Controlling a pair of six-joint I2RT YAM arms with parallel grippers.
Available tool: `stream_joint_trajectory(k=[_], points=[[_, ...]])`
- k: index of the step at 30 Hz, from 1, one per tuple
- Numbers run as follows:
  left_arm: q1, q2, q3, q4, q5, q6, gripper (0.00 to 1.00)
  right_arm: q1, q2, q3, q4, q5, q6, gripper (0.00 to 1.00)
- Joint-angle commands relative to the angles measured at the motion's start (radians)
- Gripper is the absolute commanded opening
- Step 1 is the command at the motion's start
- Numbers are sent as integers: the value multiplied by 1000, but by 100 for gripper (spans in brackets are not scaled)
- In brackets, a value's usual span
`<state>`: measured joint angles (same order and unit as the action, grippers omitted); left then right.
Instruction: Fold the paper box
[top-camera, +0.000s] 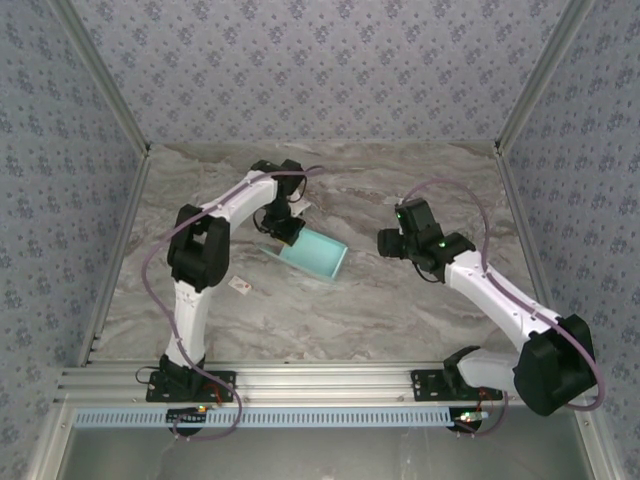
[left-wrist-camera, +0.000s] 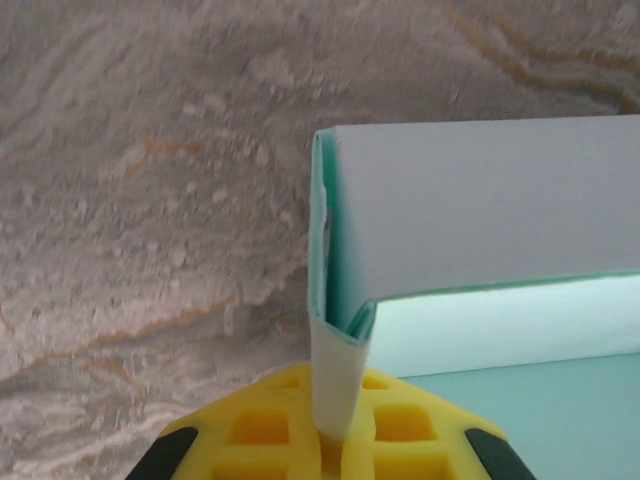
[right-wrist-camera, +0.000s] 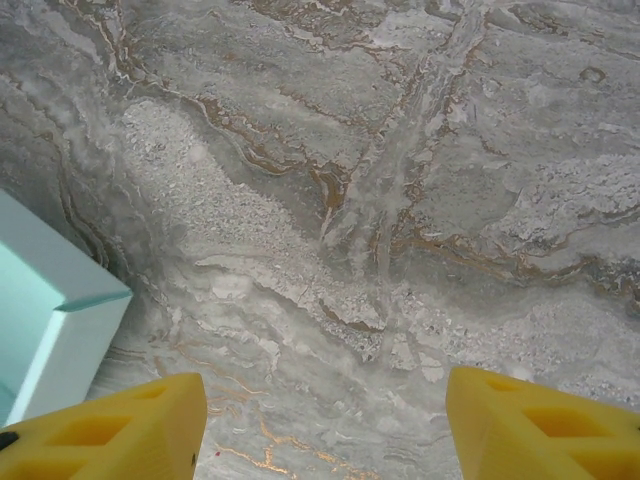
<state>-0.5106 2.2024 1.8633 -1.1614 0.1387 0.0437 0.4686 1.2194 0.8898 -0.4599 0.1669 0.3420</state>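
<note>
Paper box (left-wrist-camera: 480, 210) cut off at right frame edge, left gripper (left-wrist-camera: 338, 450) tips partly hidden by its flap, white tag (top-camera: 240, 286) possibly a label, too small to tell.

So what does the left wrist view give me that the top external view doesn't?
Left wrist: the left gripper shut on a thin flap at a corner of the paper box, seen close. Top external: the right gripper standing apart from the box, and a small white tag. Both: the pale blue box on the marble table.

White arms (top-camera: 190, 310), black joints (top-camera: 195, 255), yellow grippers (right-wrist-camera: 325, 430)
</note>
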Motion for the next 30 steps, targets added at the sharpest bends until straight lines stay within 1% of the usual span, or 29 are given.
stream_joint_trajectory(k=[1,6,8,11,14,16,19,22,25,30], points=[[-10,59,119,-105,8,36,9,-6,-40,-16,-21,-5,-15,67],[-14,128,267,-144,28,41,21,-8,-88,-38,-44,-4,-11,67],[-13,134,316,-145,47,38,25,-8,-96,-43,-51,-10,-12,67],[-13,140,392,-146,77,37,37,-7,-101,-52,-57,-32,-13,68],[-13,138,467,-157,80,41,44,-8,-100,-72,-49,-63,-14,68],[-11,128,508,-161,79,46,47,-8,-96,-92,-29,-105,-17,68],[2,87,523,-138,77,35,50,-2,-72,-126,41,-227,-20,67],[21,14,486,-81,76,12,51,11,-36,-150,113,-303,-21,65],[40,-94,367,15,66,-19,52,16,0,-157,171,-336,0,64],[80,-322,42,234,58,-86,53,28,63,-158,243,-368,14,61]])
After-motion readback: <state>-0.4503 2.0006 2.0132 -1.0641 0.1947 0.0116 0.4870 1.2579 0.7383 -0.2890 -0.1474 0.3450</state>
